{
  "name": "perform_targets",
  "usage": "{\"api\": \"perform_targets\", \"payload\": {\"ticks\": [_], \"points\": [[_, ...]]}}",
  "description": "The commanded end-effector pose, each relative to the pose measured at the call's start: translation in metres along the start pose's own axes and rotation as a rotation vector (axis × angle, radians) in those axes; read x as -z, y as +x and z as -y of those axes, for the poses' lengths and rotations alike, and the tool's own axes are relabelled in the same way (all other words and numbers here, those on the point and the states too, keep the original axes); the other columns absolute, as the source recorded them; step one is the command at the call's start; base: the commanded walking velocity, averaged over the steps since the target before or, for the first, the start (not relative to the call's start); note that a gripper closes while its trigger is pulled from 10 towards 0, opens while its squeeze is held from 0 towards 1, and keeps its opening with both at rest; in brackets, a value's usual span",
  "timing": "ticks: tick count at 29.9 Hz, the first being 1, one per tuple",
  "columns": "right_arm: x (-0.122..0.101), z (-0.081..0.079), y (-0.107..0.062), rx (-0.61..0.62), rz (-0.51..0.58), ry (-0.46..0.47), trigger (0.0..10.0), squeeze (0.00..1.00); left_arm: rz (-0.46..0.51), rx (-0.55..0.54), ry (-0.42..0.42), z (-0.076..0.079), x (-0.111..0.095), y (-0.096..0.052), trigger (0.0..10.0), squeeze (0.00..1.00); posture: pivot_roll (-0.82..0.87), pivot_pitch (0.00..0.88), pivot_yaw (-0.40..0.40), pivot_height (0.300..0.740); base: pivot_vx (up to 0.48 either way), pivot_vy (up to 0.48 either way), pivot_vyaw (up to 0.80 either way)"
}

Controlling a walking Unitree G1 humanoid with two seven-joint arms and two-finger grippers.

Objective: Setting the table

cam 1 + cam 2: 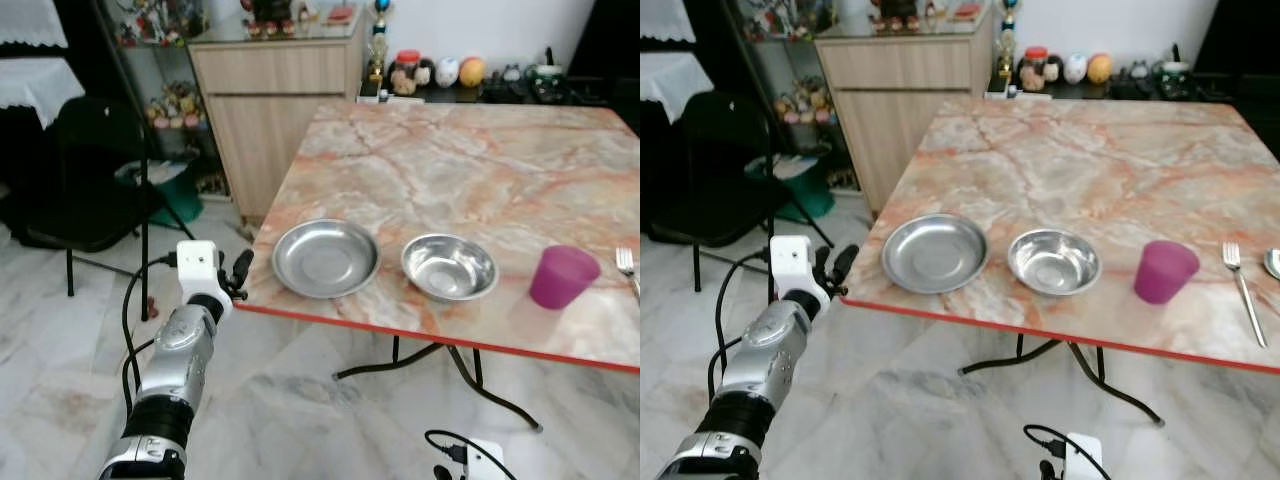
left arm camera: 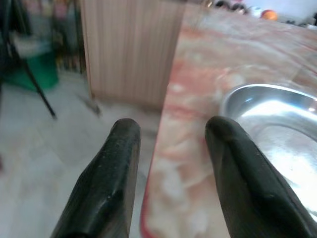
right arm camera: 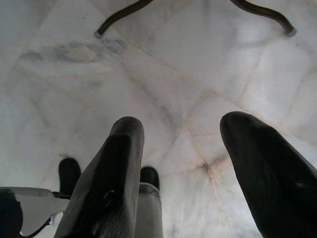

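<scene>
Left pincer (image 1: 238, 272) just beside plate (image 1: 326, 258)

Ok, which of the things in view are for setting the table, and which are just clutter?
For the job:
- flat steel plate
- steel bowl
- purple cup
- fork
- marble table
- left gripper, open, at the table's near left corner

Just lying about:
- black chair
- wooden cabinet
- jars and ornaments behind the table
</scene>
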State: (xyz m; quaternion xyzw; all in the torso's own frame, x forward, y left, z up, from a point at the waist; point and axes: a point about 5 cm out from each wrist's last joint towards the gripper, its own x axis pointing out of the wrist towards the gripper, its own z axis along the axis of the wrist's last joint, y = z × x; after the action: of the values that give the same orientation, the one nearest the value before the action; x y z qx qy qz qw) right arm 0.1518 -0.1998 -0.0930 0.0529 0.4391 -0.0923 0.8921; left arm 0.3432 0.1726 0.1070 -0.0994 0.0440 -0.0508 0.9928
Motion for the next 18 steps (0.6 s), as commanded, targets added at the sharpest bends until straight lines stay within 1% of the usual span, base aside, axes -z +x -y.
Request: {"api": "perform_targets", "payload": {"ticks": [1,3,4,5,6,7,10,12,14,16,17,18], "points": [[-0.001,-0.003,0.001,-0.007,0.0,0.001,10.0,0.0,-0.014,0.004,-0.047,0.0,-0.005,0.005,10.0,1.0,0.07,0.0,-0.008,0.74,0.0,0.0,0.0],[-0.001,-0.003,0.001,-0.006,-0.001,0.001,10.0,0.0,-0.026,0.014,-0.06,0.001,-0.007,0.007,10.0,1.0,0.07,0.0,-0.008,0.74,0.0,0.0,0.0],[0.0,-0.003,0.0,-0.006,-0.001,0.001,10.0,0.0,-0.036,0.035,-0.094,0.005,-0.008,0.009,10.0,1.0,0.07,0.0,-0.008,0.74,0.0,0.0,0.0],[0.0,-0.003,0.0,-0.006,-0.001,0.001,10.0,0.0,-0.041,0.05,-0.108,0.006,-0.008,0.009,10.0,1.0,0.07,0.0,-0.008,0.74,0.0,0.0,0.0],[0.0,-0.003,0.0,-0.006,-0.001,0.001,10.0,0.0,-0.041,0.05,-0.108,0.006,-0.008,0.009,10.0,1.0,0.07,0.0,-0.008,0.74,0.0,0.0,0.0],[0.0,-0.003,0.0,-0.006,-0.002,0.002,10.0,0.0,-0.047,0.056,-0.114,0.008,-0.008,0.01,10.0,0.0,0.06,0.0,-0.008,0.74,0.0,0.0,0.0],[0.001,-0.003,0.0,-0.006,-0.004,0.001,10.0,0.0,-0.089,0.089,-0.189,0.017,-0.007,0.014,10.0,0.0,0.06,0.0,-0.009,0.74,0.0,0.0,0.0],[0.001,-0.003,0.0,-0.006,-0.006,0.0,10.0,0.0,-0.1,0.101,-0.192,0.021,-0.008,0.016,10.0,0.0,0.06,0.0,-0.01,0.74,0.0,0.0,0.0],[0.002,-0.002,0.0,-0.007,-0.008,-0.002,10.0,0.0,-0.11,0.111,-0.156,0.025,-0.008,0.018,10.0,0.0,0.06,0.0,-0.01,0.74,0.0,0.0,0.0],[0.002,-0.003,0.0,-0.008,-0.01,-0.005,10.0,0.0,-0.126,0.12,-0.092,0.029,-0.006,0.02,10.0,0.0,0.06,0.0,-0.012,0.74,0.0,0.0,0.0],[0.002,-0.003,0.0,-0.009,-0.01,-0.005,10.0,0.0,-0.129,0.121,-0.085,0.031,-0.006,0.02,10.0,0.0,0.06,0.0,-0.012,0.74,0.0,0.0,0.0],[0.002,-0.003,0.0,-0.01,-0.011,-0.007,10.0,0.0,-0.134,0.121,-0.096,0.032,-0.005,0.021,10.0,0.0,0.06,0.0,-0.012,0.74,0.0,0.0,0.0]]}}
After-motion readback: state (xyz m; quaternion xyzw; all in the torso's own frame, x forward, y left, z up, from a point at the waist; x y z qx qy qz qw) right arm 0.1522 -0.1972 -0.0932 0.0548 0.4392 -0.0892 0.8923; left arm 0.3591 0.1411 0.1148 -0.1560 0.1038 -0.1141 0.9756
